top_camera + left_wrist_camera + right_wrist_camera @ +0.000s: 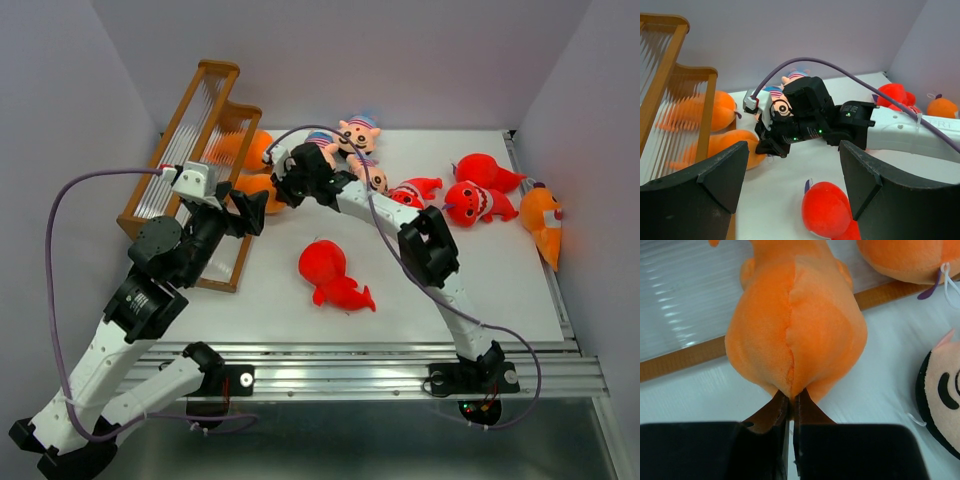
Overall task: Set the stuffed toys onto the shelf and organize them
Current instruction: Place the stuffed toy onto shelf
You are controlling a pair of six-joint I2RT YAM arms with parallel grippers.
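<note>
Work surface: white matte table [500, 290], boxed in on three sides by plain pale lavender-grey panels, namely back wall [400, 60], left wall [50, 120] and right wall [600, 120], each rising straight from the table's edge. A slotted aluminium rail [350, 375] runs along the near edge and a narrower side rail [562, 300] along the right edge; below the near rail lies a dark surface [400, 445], grey-green, and whether it is floor or a lower deck cannot be told. Lighting is even and diffuse from above: soft short shadows on the table, bright glare on the near rail, walls shading darker toward the upper corners.
</note>
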